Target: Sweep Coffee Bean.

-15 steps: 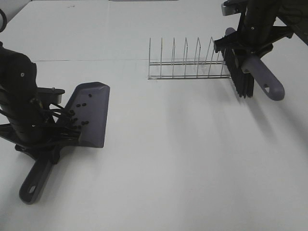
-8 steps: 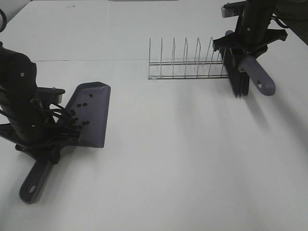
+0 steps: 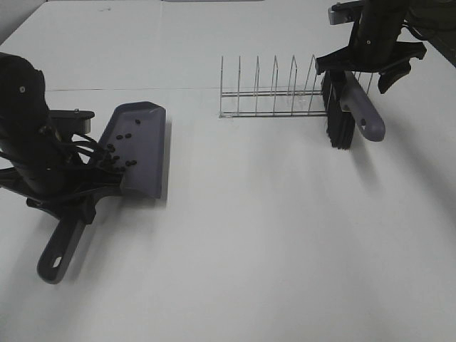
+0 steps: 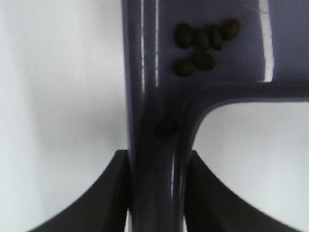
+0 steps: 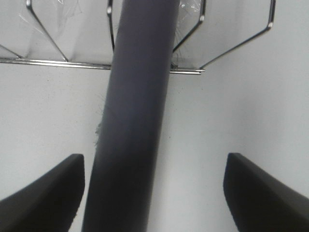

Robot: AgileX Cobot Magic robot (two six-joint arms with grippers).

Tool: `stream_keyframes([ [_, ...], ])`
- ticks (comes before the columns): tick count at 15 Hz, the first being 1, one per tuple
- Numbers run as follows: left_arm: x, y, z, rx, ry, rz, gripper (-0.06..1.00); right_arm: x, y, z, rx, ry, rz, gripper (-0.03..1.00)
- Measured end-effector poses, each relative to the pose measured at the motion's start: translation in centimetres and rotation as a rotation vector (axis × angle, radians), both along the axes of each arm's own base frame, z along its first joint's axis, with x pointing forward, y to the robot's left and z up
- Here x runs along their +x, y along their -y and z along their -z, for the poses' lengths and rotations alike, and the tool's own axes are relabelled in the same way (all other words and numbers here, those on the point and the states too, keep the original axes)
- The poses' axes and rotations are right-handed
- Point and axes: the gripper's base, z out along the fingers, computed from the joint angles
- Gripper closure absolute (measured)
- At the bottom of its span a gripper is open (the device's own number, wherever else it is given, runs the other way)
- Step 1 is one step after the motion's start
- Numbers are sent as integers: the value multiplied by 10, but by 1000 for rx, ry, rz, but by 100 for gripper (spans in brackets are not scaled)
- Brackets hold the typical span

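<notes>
The dustpan [image 3: 142,167], with the coffee beans [image 4: 203,61] lying in it at the left, is grasped by its handle in the clenched left hand [image 4: 157,159], while the brush [image 3: 340,121] is flanked, ungripped, by the wide-spread fingers [image 5: 43,193] of the right hand [image 5: 154,159].

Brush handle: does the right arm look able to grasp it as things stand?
Probably yes: the right gripper is open with the brush handle between its jaws and nothing else in the gap, though the wire rack stands close beside.

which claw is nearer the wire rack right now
Right. The right claw hangs open around the brush at the wire rack's right end. The left claw is far off across the table, shut on the dustpan's handle.
</notes>
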Motion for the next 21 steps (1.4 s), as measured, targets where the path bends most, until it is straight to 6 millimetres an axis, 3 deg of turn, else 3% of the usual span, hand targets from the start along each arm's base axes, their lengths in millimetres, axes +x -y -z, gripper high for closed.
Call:
stream_keyframes([
  [4, -2, 16, -1, -26, 21, 24, 68, -4, 1, 1, -9, -46, 11, 21],
  [7, -2, 18, 12, -33, -22, 1, 68, -7, 2, 2, -19, -83, 20, 21],
  [10, -3, 19, 15, -37, -28, 8, 63, -10, 3, -11, -20, -67, 22, 21],
  [13, -2, 19, 15, -40, -20, 15, 34, -13, 3, -32, -14, -26, 21, 21],
  [14, -2, 19, 14, -40, -17, 25, 30, -15, 3, -37, -13, -24, 24, 21],
  [16, 0, 20, -6, -65, 45, 39, 27, -21, 1, -56, 27, -3, 28, 21],
  [18, 0, 19, -41, -93, 138, 68, 27, -26, -3, -71, 85, 12, 13, 21],
  [21, -14, 12, -84, -91, 205, 109, 27, -42, -8, -89, 155, 11, -14, 21],
])
